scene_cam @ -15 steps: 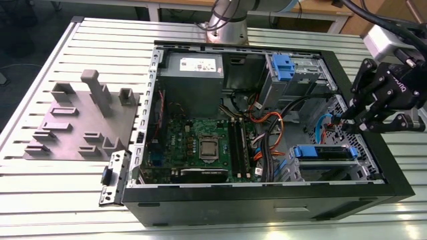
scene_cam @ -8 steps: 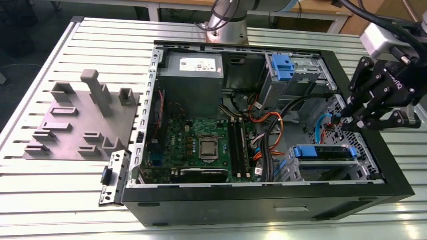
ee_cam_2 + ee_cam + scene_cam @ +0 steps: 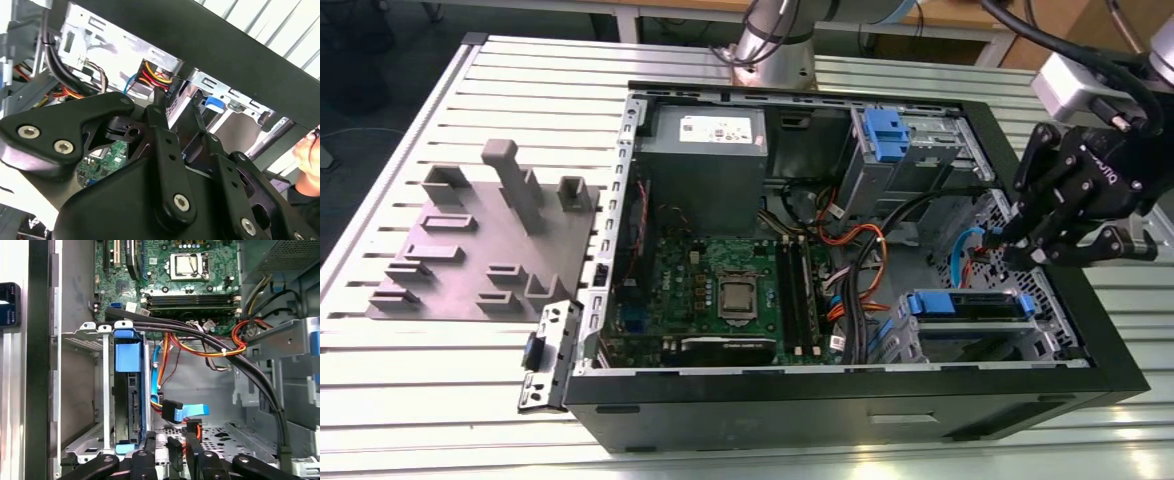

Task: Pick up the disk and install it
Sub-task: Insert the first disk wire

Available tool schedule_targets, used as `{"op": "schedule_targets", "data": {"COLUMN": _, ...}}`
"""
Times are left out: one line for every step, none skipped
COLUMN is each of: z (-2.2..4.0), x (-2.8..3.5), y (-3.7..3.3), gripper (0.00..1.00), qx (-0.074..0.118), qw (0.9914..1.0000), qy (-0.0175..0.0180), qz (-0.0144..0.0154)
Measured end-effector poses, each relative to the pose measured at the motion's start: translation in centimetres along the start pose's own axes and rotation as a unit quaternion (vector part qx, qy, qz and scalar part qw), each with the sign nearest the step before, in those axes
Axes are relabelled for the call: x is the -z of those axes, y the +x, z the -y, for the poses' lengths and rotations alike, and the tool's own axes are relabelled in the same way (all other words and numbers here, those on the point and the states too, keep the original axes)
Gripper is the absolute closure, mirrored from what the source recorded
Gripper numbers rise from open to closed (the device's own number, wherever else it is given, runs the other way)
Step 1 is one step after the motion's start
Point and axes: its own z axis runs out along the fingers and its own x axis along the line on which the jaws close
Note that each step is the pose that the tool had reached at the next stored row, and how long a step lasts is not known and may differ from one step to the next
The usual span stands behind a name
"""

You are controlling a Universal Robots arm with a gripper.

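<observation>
The disk [image 3: 126, 390] sits inside the drive cage [image 3: 85, 385]; gripper [image 3: 1061, 245] fingers part open, empty.

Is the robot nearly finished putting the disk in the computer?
It looks a good way along. The disk, with its blue bracket, already sits in the metal drive cage inside the case. The gripper hangs close above that corner. I cannot tell whether the disk is pushed fully home. A blue cable plug beside it hangs loose, so that looks unfinished.
</observation>
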Motion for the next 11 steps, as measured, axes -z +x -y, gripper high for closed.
{"op": "schedule_targets", "data": {"z": 0.01, "x": -0.09, "y": -0.02, "gripper": 0.63, "qx": 0.000, "qw": 1.00000, "qy": 0.0001, "qz": -0.0016}}
{"op": "schedule_targets", "data": {"z": 0.02, "x": -0.16, "y": -0.04, "gripper": 0.63, "qx": 0.000, "qw": 1.00000, "qy": 0.0001, "qz": -0.0023}}
{"op": "schedule_targets", "data": {"z": 0.03, "x": -0.21, "y": -0.07, "gripper": 0.63, "qx": 0.000, "qw": 1.00000, "qy": 0.0001, "qz": -0.0027}}
{"op": "schedule_targets", "data": {"z": 0.03, "x": -0.22, "y": -0.11, "gripper": 0.63, "qx": 0.000, "qw": 0.99999, "qy": 0.0001, "qz": -0.0033}}
{"op": "schedule_targets", "data": {"z": 0.03, "x": -0.24, "y": -0.12, "gripper": 0.63, "qx": 0.000, "qw": 0.99999, "qy": 0.0001, "qz": -0.0033}}
{"op": "schedule_targets", "data": {"z": 0.03, "x": -0.24, "y": -0.13, "gripper": 0.63, "qx": 0.000, "qw": 0.99999, "qy": 0.0001, "qz": -0.0036}}
{"op": "schedule_targets", "data": {"z": 0.03, "x": -0.25, "y": -0.14, "gripper": 0.64, "qx": 0.000, "qw": 0.99999, "qy": 0.0002, "qz": -0.0044}}
{"op": "schedule_targets", "data": {"z": 0.03, "x": -0.25, "y": -0.15, "gripper": 0.71, "qx": 0.000, "qw": 0.99999, "qy": 0.0002, "qz": -0.0053}}
{"op": "schedule_targets", "data": {"z": 0.03, "x": -0.24, "y": -0.14, "gripper": 0.71, "qx": 0.000, "qw": 0.99998, "qy": 0.0002, "qz": -0.0057}}
{"op": "schedule_targets", "data": {"z": 0.03, "x": -0.24, "y": -0.14, "gripper": 0.76, "qx": 0.000, "qw": 0.99998, "qy": 0.0002, "qz": -0.0060}}
{"op": "schedule_targets", "data": {"z": 0.03, "x": -0.24, "y": -0.14, "gripper": 0.82, "qx": 0.000, "qw": 0.99998, "qy": 0.0002, "qz": -0.0061}}
